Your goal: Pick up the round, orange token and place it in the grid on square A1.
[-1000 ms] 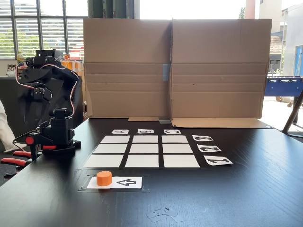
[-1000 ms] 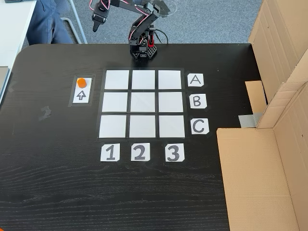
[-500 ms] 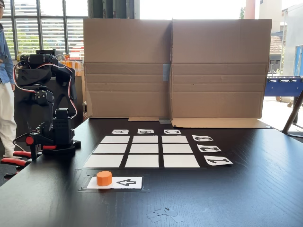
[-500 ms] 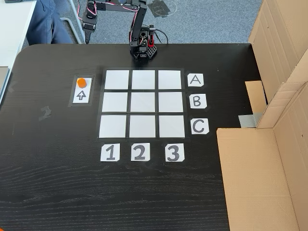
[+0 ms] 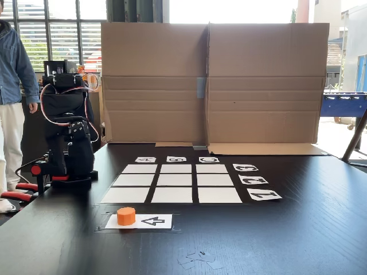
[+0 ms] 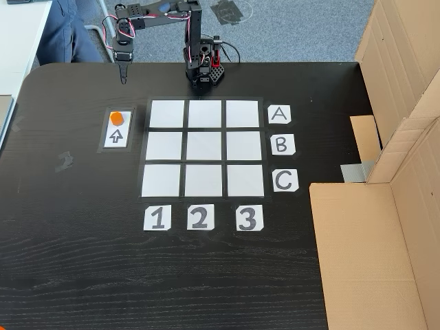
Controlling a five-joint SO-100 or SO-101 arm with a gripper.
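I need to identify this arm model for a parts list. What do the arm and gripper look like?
The arm is black with boxy servo segments and loose red-and-white cables. Its black base carries a red part. The gripper is black, slim and tapers to a point.

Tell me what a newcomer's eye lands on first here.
The white grid at mid-table, edged by cards A B C and 1 2 3. Left of it in the overhead-looking fixed view, the orange token sits on an arrow card. The gripper hangs beyond it, near the table edge.
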